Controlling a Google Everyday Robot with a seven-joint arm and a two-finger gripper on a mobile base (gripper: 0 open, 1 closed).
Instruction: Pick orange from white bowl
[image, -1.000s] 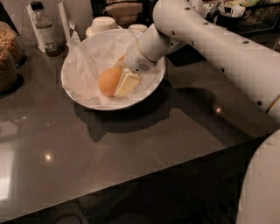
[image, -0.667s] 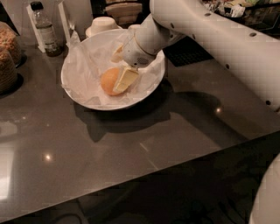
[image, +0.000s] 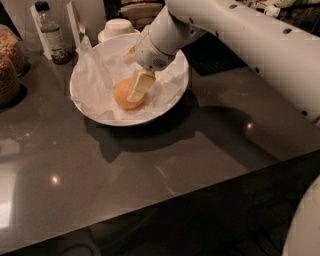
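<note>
Round orange-yellow citrus fruit (image: 121, 94) with dimpled skin, whole — lay centrally in a wide, shallow glossy white bowl (image: 82, 104) lined with crumpled white paper (image: 97, 70); gripper (image: 134, 95) was against the fruit's right side.

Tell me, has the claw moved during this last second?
Yes. The claw slid left within the bowl, from beside the orange to over it.

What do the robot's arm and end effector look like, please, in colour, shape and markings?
The arm is thick, smooth and glossy white, with rounded tube-like segments and a few small dark round dots along its shell. No loose cables show. The end effector, down in the white bowl at the orange, is pale cream-yellow and flat-sided, below a rounded white wrist.
</note>
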